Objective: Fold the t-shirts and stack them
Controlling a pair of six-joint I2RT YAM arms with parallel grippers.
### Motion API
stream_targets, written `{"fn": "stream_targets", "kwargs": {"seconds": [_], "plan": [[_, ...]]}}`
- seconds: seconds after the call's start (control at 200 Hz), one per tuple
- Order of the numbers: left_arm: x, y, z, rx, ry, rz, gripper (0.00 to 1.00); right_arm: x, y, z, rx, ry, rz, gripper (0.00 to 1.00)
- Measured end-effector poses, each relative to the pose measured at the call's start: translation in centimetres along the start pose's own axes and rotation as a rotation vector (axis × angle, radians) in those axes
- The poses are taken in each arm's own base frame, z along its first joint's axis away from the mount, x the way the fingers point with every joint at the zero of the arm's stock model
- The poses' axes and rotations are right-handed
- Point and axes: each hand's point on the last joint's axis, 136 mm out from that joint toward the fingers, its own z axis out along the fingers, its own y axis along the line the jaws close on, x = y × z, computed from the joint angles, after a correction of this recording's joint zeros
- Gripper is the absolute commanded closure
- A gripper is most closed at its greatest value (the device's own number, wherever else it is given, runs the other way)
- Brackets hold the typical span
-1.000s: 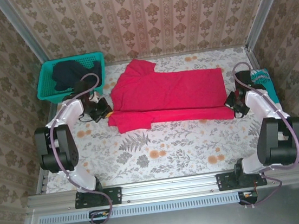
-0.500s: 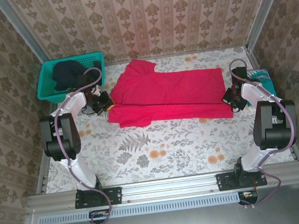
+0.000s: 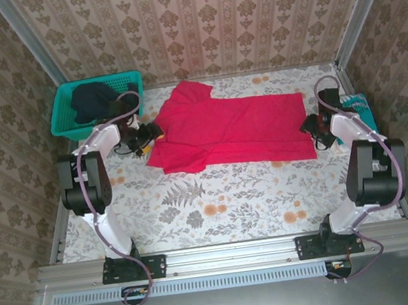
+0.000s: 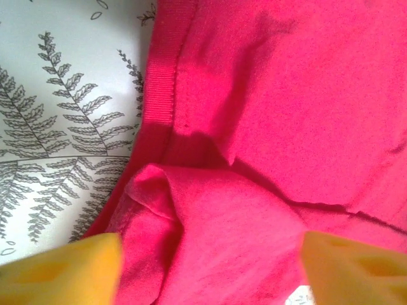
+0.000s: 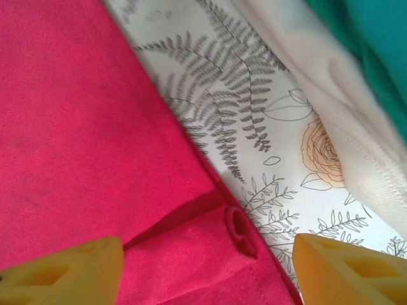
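The bright red-pink cloth t-shirt point(image 3: 231, 128) lies folded into a long band in the middle of the table point(image 3: 217, 199), which has a floral cover. The left gripper point(image 3: 145, 136) is at the left end of this red-pink shirt, low over the cloth. In the left wrist view its yellow fingers point(image 4: 60, 270) are spread wide. A rumpled fold of the red cloth lies between them and is not pinched. The right gripper point(image 3: 311, 127) is at the right end of the same shirt. Its yellow fingers point(image 5: 63, 270) are also spread apart, and the corner of the shirt lies loose between them on the table. Near the right end of the red-pink shirt, at the edge of the table, lies the teal t-shirt with white print point(image 3: 357, 107). A white cloth lying under it shows in the right wrist view. To the left of the red-pink shirt and further back stands a teal plastic basket point(image 3: 61, 124), and the dark navy-black t-shirt point(image 3: 93, 99) is inside it.
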Motion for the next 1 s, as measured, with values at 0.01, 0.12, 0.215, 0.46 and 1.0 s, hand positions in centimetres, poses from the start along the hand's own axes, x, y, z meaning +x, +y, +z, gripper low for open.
{"fn": "stream_targets", "kwargs": {"seconds": [0.01, 0.12, 0.215, 0.46, 1.0], "plan": [[0.1, -0.1, -0.1, 0.001, -0.003, -0.002, 0.07, 0.0, 0.0, -0.1, -0.004, -0.005, -0.002, 0.25], [1.5, -1.0, -1.5, 0.002, -0.046, 0.028, 0.00, 0.4, 0.2, -2.4, -0.059, -0.079, -0.005, 0.26], [2.8, -2.4, -2.7, 0.012, -0.089, 0.074, 0.02, 2.1, 0.7, -3.1, -0.100, -0.088, -0.026, 0.26], [5.5, -2.2, -0.6, 0.012, -0.068, 0.054, 0.12, 7.2, 4.1, -1.1, -0.162, 0.029, -0.124, 0.28], [10.9, 1.2, 1.0, -0.066, -0.104, -0.124, 0.39, 8.8, 4.7, 1.1, -0.177, 0.113, -0.087, 0.29]]}}
